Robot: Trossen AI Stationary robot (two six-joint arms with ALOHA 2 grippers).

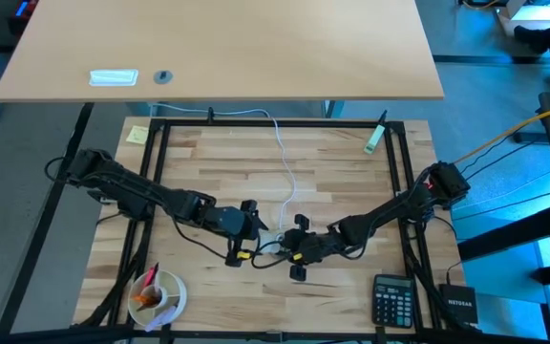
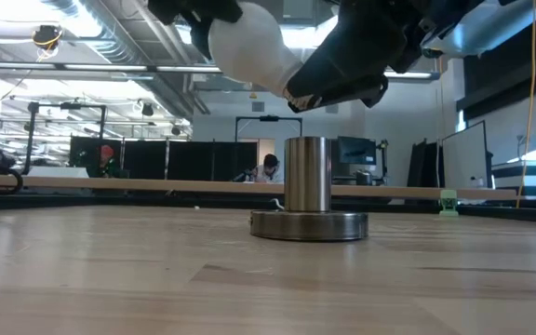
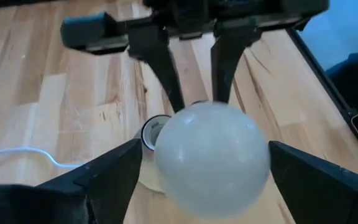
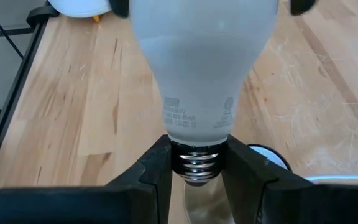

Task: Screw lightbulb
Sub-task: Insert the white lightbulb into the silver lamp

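Right claw (image 4: 194,163) is clamped on the silvery screw base of the white pear-shaped lightbulb (image 4: 194,68), holding it in the air above the counter (image 1: 342,172), tilted, with its round end toward the left claw (image 3: 204,171). Left claw's fingers (image 3: 107,171) stand spread apart on either side of the bulb's round end, not visibly touching it.

In the low view the lightbulb (image 2: 249,46) hangs up and to the left of the round grey metal socket (image 2: 308,191), a short upright cylinder on a flat disc standing on the pale wooden counter, nothing lying between the two. From the socket a white cord (image 1: 285,162) runs toward 12 o'clock across the counter.

Around the edges, well apart from the claws: a black calculator (image 1: 392,301) at about 4 o'clock, a white bowl (image 1: 158,294) holding orange and red items at about 8 o'clock, a yellow sticky note (image 1: 137,135) at about 10 o'clock, and a small green object (image 1: 374,139) at about 1 o'clock.
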